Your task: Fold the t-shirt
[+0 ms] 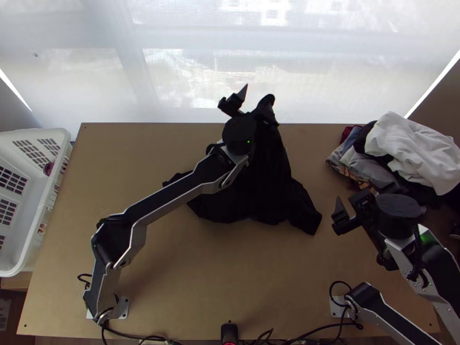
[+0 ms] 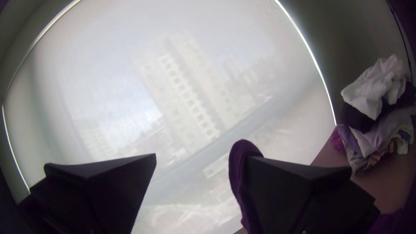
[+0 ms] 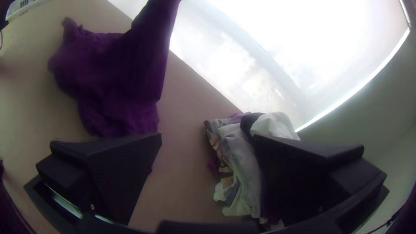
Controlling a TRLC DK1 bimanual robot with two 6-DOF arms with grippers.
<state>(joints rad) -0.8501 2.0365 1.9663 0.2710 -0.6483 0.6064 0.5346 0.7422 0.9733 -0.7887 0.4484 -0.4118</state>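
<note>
Left gripper (image 1: 257, 99) spread wide beside rumpled black t-shirt (image 1: 265, 192).

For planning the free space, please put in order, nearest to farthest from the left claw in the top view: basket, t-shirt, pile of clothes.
1. The t-shirt, its raised part right at the left claw.
2. The pile of clothes, at the right.
3. The white basket, far at the left.
</note>
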